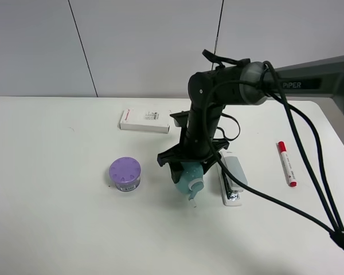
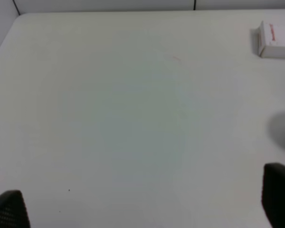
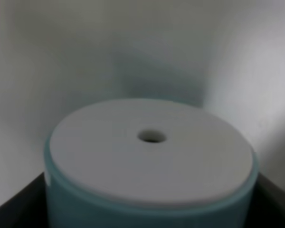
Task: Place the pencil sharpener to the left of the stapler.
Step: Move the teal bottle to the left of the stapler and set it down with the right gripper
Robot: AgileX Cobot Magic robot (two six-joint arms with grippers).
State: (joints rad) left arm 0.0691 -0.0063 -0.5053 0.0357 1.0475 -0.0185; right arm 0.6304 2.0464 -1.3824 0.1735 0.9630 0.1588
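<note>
the right claw [image 1: 188, 169] is closed around a mint-green rounded plastic pencil sharpener [image 1: 186, 181], its black fingers [image 3: 16, 206] pressed to either side of the body. in the right wrist view the sharpener's flat white round end with a small centre hole fills the picture. a small white crank handle [image 1: 194, 198] sticks out of the low end, toward the near table edge. whether the sharpener rests on the white table [image 1: 57, 229] or hangs just above it cannot be told.

just to the right of it in the high view lies a long narrow stapler with a grey top arm and white base [image 1: 232, 177], metal showing at its near end; the two are close but apart. further right lies a red-capped marker pen [image 1: 286, 164], well clear. to the left stands a purple round flat-topped container [image 1: 125, 173], and behind it a flat white carton [image 1: 144, 121].

the arm's grey link reads "piper" [image 1: 294, 85]. print on the carton and the container's side label is too small to read.

the left claw [image 2: 142, 209] is spread wide over bare table, holding nothing.
</note>
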